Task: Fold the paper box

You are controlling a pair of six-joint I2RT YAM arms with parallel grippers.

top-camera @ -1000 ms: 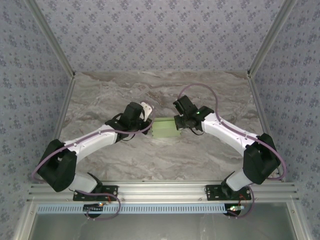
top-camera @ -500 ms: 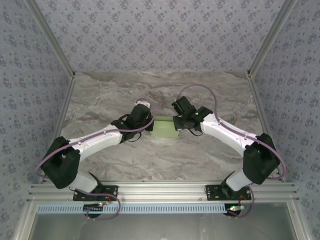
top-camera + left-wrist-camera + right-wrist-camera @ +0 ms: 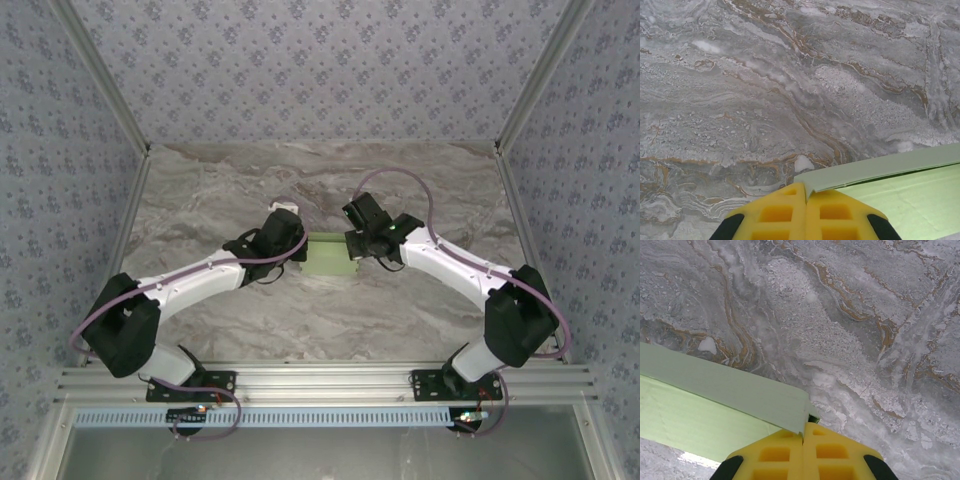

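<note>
- Two grippers meet at the paper box (image 3: pixel 328 257), which lies mid-table between them. The left gripper (image 3: pixel 304 244) is at its left end and the right gripper (image 3: pixel 351 244) at its right end.
- Left wrist view: yellow pads (image 3: pixel 775 215) pressed together, with the corner of the pale flap (image 3: pixel 875 169) on the box's far edge running into their seam. Reads as a pinch on thin card.
- Right wrist view: same arrangement. Jaws closed, the flap's other corner caught between them.
- Risk: both holds sit on bare corners. If the arms turn the flap at unequal rates or drift apart, the card could tear or a corner could slip free.
- Risk: nothing weighs the box body down on the smooth marble table (image 3: pixel 420 315). Raising the flap may lift or drag the whole box instead of bending the crease.
- Risk: a skewed fold would leave the lid sitting crooked.
</note>
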